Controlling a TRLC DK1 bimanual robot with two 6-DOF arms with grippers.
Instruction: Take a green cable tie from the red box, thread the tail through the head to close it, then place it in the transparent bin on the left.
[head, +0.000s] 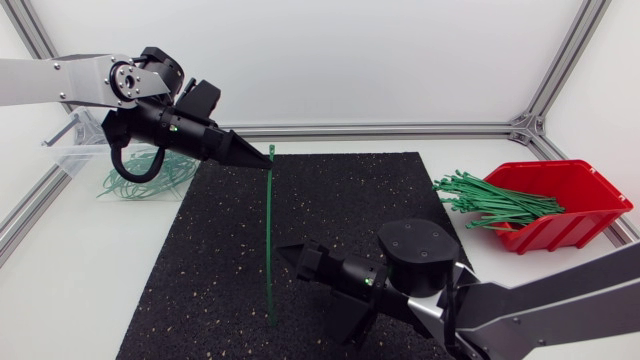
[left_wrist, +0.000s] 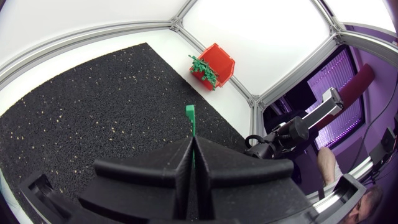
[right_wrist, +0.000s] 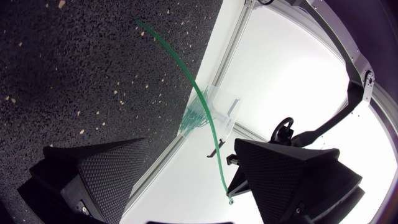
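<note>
The left gripper (left_wrist: 193, 149) is clenched on the green cable tie (head: 270, 230) just behind its head, over the black mat (head: 340, 200); the strap hangs down just in front of the right gripper (right_wrist: 189, 174), whose fingers are spread wide; whether the tail touches a finger, I cannot tell; the red box (head: 575, 205) holds loose ties (head: 495, 200); the transparent bin (head: 75, 152) holds looped ones.

White table (head: 70, 290); black speckled mat (head: 330, 230) in middle; aluminium rails (head: 400, 129) along edges; white back panel (head: 350, 60).
</note>
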